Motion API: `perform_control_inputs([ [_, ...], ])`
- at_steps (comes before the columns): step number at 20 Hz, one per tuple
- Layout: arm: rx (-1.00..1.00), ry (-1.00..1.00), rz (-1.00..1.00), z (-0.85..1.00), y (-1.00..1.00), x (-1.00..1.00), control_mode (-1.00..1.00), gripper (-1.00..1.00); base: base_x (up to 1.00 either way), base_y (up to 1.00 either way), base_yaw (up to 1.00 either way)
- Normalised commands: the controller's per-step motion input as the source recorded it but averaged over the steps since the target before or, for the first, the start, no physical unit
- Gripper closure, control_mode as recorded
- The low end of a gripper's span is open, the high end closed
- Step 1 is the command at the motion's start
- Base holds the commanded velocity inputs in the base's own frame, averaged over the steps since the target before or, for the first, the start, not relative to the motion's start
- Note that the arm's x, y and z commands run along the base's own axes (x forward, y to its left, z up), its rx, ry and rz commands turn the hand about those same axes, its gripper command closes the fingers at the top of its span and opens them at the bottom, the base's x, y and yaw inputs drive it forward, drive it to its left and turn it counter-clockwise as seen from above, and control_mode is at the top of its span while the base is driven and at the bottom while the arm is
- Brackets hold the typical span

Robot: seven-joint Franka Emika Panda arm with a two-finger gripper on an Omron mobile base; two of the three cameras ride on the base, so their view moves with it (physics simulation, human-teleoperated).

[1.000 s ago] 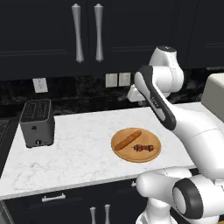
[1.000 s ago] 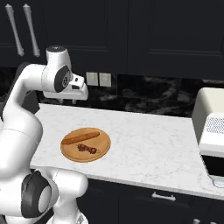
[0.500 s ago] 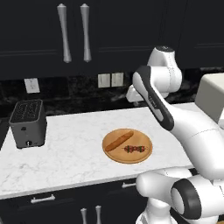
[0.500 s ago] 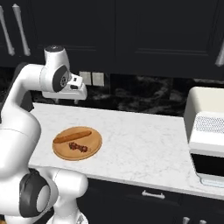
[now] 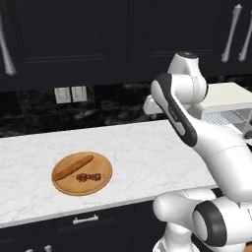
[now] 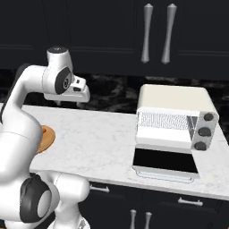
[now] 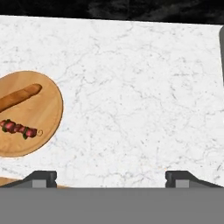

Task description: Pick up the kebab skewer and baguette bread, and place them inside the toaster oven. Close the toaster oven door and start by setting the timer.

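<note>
End effector (image 7: 111, 178) spread wide, empty; kebab skewer (image 7: 19, 129) far left.

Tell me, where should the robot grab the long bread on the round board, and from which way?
Probably around the middle of the baguette bread, coming straight down from above. It lies flat on the round wooden board, slim enough for the open gripper, with its jaws set across the width. The kebab skewer lies close beside it, apart, so keep the fingers clear.

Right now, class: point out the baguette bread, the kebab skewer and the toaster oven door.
baguette bread (image 5: 73, 167), left base view, middle of the loaf.
kebab skewer (image 5: 88, 177), left base view, centre chunks.
toaster oven door (image 6: 165, 161), right base view, dark glass panel.
</note>
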Motion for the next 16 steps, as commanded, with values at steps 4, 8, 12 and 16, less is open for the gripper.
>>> perform_control_inputs([
  [4,0.00,0.00,0.00,0.00,0.00,0.00,1.00,-1.00,0.10,-0.27,-0.14],
  [8,0.00,0.00,0.00,0.00,0.00,0.00,1.00,-1.00,0.26,-0.40,-0.09],
  [12,0.00,0.00,0.00,0.00,0.00,0.00,1.00,-1.00,0.28,-0.38,-0.04],
  [16,0.00,0.00,0.00,0.00,0.00,0.00,1.00,-1.00,0.43,-0.11,0.00],
])
